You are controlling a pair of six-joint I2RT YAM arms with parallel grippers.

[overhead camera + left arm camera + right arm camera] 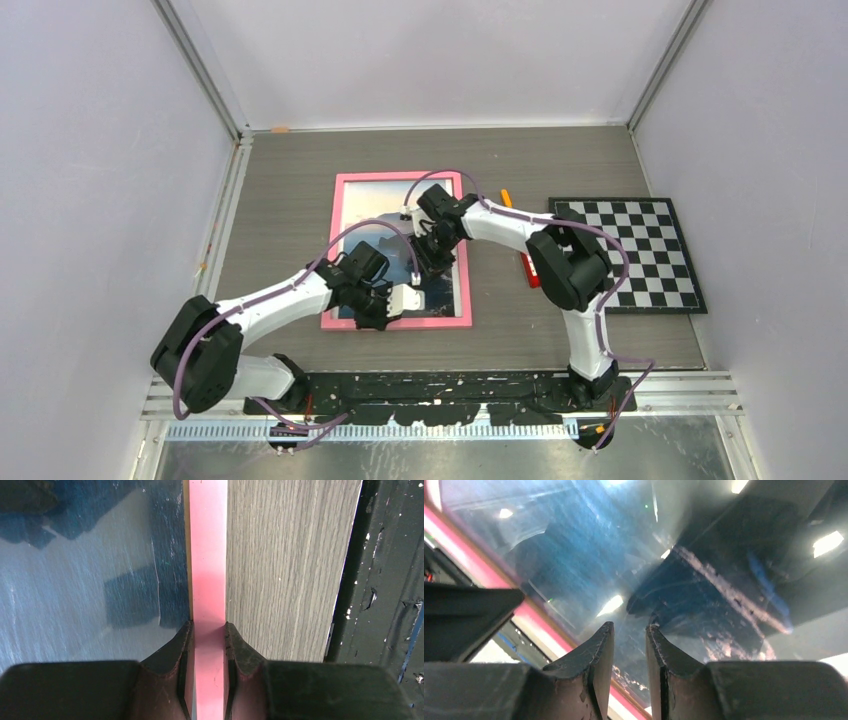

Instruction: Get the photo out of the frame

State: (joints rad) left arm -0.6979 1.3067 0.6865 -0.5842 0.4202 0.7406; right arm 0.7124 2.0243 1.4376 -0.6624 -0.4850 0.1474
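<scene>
Pink frame (339, 230) clamped by left tool (207, 626); right tool (630, 626) apart over photo (380, 205); checkerboard (640, 255) beside.

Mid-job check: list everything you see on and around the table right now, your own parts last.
frame: one, pink border, flat at the table's middle.
photo: one, blue sea and pale sky, inside the frame under a shiny cover.
checkerboard: one, black and white, flat to the right of the frame.
orange item: one, small, between frame and checkerboard; too small to identify.
red item: one, small, nearer along the same gap.
table: one, grey wood grain.
base plate: one, black, near edge.
left tool: one, black, closed across the frame's near border.
right tool: one, black, slightly parted, empty, over the photo.
</scene>
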